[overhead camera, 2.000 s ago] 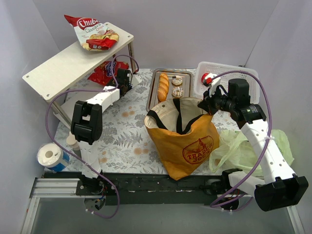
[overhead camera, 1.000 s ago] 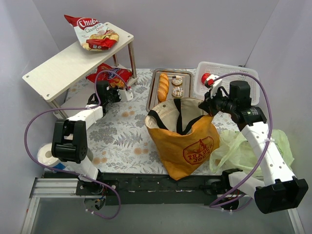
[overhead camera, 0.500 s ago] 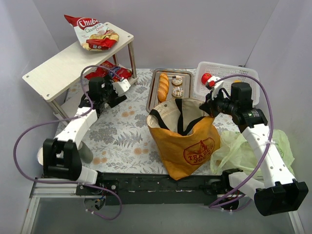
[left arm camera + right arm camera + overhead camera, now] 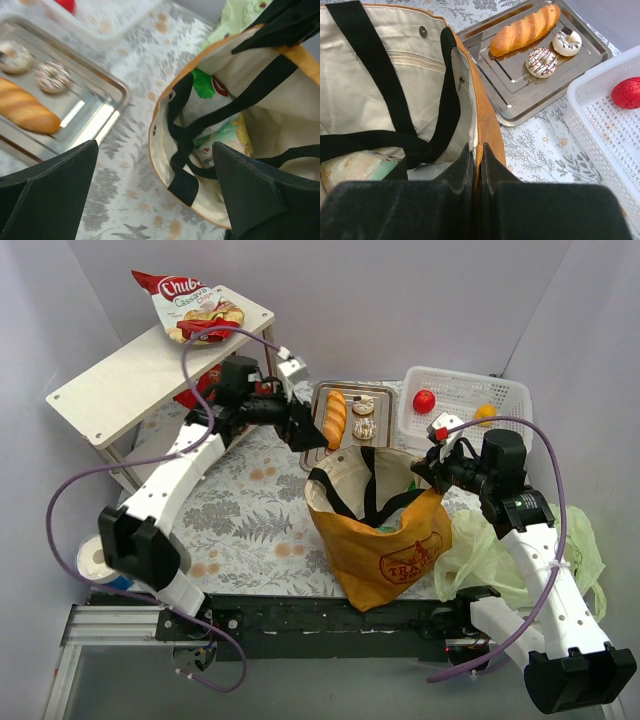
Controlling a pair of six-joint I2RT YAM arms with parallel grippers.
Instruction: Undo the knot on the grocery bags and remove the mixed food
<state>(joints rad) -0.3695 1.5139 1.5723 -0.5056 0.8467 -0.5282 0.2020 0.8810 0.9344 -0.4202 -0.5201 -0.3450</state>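
The mustard-orange tote (image 4: 390, 540) stands open mid-table, and my right gripper (image 4: 425, 472) is shut on its far right rim (image 4: 487, 130). Inside lie a green packet (image 4: 202, 82) and a pale packet (image 4: 360, 165). My left gripper (image 4: 300, 430) hangs open and empty over the mat between the tray and the tote (image 4: 280, 100). The baguette (image 4: 335, 418) and two donuts (image 4: 363, 418) lie on the steel tray (image 4: 520, 90). The apple (image 4: 424, 401) and the orange (image 4: 485, 412) sit in the white basket (image 4: 510, 390). The pale green bag (image 4: 520, 540) lies crumpled right of the tote.
A white shelf (image 4: 110, 380) stands at the back left with a red-white chip packet (image 4: 195, 310) on top and a red packet (image 4: 190, 395) under it, mostly hidden. A paper roll (image 4: 95, 560) sits at the near left. Purple cables loop round both arms.
My left gripper opened beside the shelf, left the red packet under it, and swung right to the tray and tote. The right arm stayed shut on the rim, and the tote shifted slightly.
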